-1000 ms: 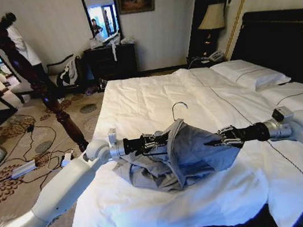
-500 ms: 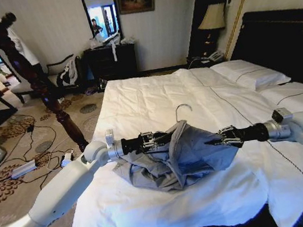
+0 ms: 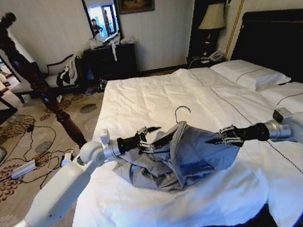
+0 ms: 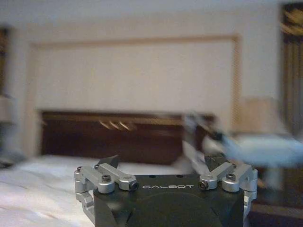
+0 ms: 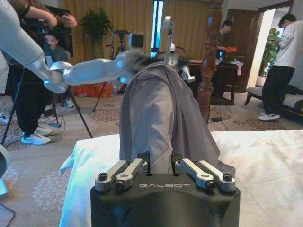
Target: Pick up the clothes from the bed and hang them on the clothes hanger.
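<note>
Above bed [image 3: 154, 93] centre, grey-blue clothes [image 3: 189, 150] held up w/ right pincer [image 3: 222, 137] clamped on one end, left pincer [image 3: 151, 138] now spread wide & backed off a bit, so prob. regrasping; clothes hanger [image 3: 28, 64] well left of bed.

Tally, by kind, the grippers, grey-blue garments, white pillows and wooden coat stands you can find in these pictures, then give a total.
Grippers: 2, left gripper open beside the shirt, right gripper shut on it
Grey-blue shirt: 1
White pillows: 1 clearly visible, pillow on the bed
Coat stand: 1
Total: 5
</note>
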`<state>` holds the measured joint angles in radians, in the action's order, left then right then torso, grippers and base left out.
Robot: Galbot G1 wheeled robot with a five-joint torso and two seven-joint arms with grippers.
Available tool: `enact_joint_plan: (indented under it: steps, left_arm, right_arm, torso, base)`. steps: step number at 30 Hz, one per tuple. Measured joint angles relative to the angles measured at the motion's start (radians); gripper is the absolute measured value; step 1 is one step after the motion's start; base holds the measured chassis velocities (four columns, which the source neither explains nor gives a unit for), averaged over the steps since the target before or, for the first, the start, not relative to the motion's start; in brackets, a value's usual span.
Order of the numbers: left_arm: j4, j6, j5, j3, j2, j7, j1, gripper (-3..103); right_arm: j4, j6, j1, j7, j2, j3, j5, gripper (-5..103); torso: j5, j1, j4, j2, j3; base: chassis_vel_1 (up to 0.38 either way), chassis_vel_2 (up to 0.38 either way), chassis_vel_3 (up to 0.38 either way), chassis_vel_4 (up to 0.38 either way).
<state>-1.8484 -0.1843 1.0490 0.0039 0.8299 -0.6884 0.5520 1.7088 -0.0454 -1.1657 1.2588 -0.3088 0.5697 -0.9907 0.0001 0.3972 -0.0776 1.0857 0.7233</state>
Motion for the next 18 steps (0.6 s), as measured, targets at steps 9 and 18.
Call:
enact_joint_plan:
  steps: [9, 18]
  left_arm:
    - [0.126, -0.033, -0.053, -0.154, 0.054, 0.544, 0.035, 100]
    - [0.09, 0.113, -0.455, -0.208, 0.016, 0.688, 0.321, 100]
  right_arm:
    - [0.052, -0.032, 0.026, -0.004, -0.023, 0.023, 0.05, 18]
    - [0.091, -0.058, 0.026, -0.041, -0.035, 0.045, 0.051, 18]
  torso:
    - [-0.0002, 0.0, -0.0005, 0.0, 0.0]
    - [-0.0002, 0.0, -0.0004, 0.0, 0.0]
  base:
    - [0.0, 0.0, 0.0, 0.0]
    - [0.0, 0.0, 0.0, 0.0]
